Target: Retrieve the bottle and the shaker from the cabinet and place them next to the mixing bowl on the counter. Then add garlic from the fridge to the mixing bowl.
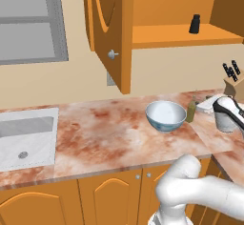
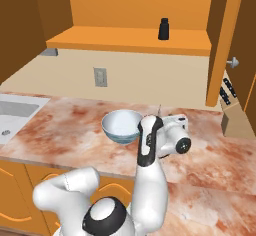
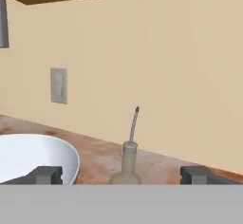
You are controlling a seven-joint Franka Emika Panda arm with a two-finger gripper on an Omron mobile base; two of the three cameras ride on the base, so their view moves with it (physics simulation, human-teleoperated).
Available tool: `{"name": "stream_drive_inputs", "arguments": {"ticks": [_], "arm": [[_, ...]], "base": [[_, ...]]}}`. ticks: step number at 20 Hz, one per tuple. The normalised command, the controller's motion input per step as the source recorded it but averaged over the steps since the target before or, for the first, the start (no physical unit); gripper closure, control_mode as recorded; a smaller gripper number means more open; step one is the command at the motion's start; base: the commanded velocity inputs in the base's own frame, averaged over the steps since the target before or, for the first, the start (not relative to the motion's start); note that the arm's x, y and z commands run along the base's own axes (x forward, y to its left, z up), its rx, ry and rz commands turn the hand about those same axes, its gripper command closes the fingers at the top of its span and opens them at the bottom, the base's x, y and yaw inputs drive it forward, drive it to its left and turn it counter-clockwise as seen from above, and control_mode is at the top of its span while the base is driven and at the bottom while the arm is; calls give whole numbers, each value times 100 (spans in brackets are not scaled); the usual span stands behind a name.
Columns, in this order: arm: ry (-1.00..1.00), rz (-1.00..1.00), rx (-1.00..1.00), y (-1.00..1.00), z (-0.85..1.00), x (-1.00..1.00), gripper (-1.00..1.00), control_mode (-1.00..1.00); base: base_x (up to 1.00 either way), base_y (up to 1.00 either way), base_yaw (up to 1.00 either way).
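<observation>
The olive bottle [image 3: 127, 163] with a thin curved spout stands upright on the counter, just right of the white mixing bowl [image 3: 33, 156]. My gripper [image 3: 122, 174] is open, a fingertip [image 3: 45, 174] on each side of the bottle with wide gaps to it. From the left base view the bottle [image 1: 191, 110] stands between the bowl [image 1: 165, 115] and my hand. The black shaker [image 1: 195, 24] sits on the open cabinet's shelf, above and behind; it is also in the right base view [image 2: 163, 29]. Garlic and fridge are out of view.
A wooden knife block [image 1: 233, 83] stands at the counter's right end. The sink [image 1: 26, 138] is set into the counter at the far left. An open cabinet door [image 1: 112, 33] juts out above the counter. A wall outlet [image 2: 100, 77] is behind the bowl.
</observation>
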Motion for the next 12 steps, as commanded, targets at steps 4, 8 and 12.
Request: {"name": "stream_drive_inputs", "arguments": {"ticks": [4, 8, 12], "arm": [[15, -18, -1, 8, 96, -40, -100, -100], [12, -17, -3, 18, 98, -54, -100, -100], [12, -15, -3, 25, 91, -62, -100, -100]], "base": [[0, 0, 0], [0, 0, 0], [0, 0, 0]]}}
